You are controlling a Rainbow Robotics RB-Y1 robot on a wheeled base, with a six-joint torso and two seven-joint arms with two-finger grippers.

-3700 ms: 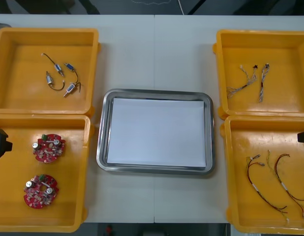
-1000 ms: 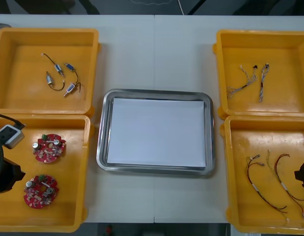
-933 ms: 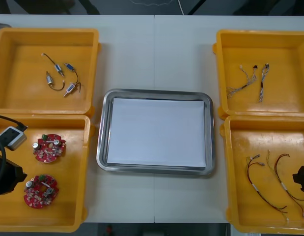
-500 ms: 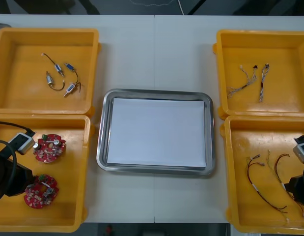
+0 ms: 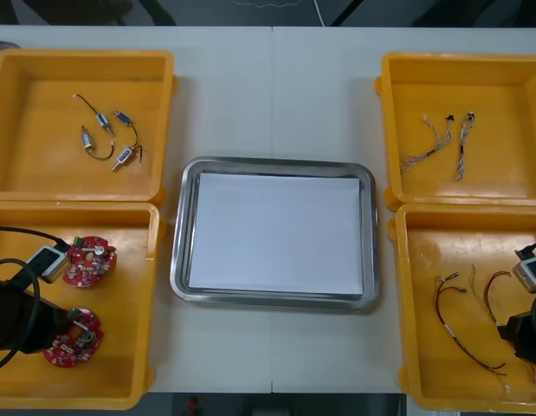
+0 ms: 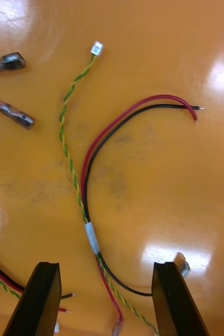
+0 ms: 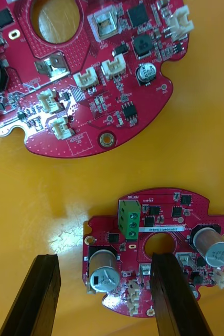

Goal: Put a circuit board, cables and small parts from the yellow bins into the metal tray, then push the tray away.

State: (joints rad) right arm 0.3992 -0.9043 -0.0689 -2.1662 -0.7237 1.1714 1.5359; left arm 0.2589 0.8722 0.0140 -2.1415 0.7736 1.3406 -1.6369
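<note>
Two round red circuit boards lie in the near left yellow bin: one farther, one nearer. My left arm hangs over that bin. In the left wrist view my left gripper is open just above the nearer board, whose left half sits between the fingers; the other board lies beyond. My right arm is over the near right bin. My right gripper is open above a red and yellow cable that runs between its fingers.
The metal tray, white inside, sits mid-table between the bins. Small metal parts lie in the far left bin. Twisted cables lie in the far right bin. A second red and yellow cable lies in the near right bin.
Both arms have come in from the table's side edges over the near bins. The left arm moved right toward the nearer board; the right arm moved in over the cables.
</note>
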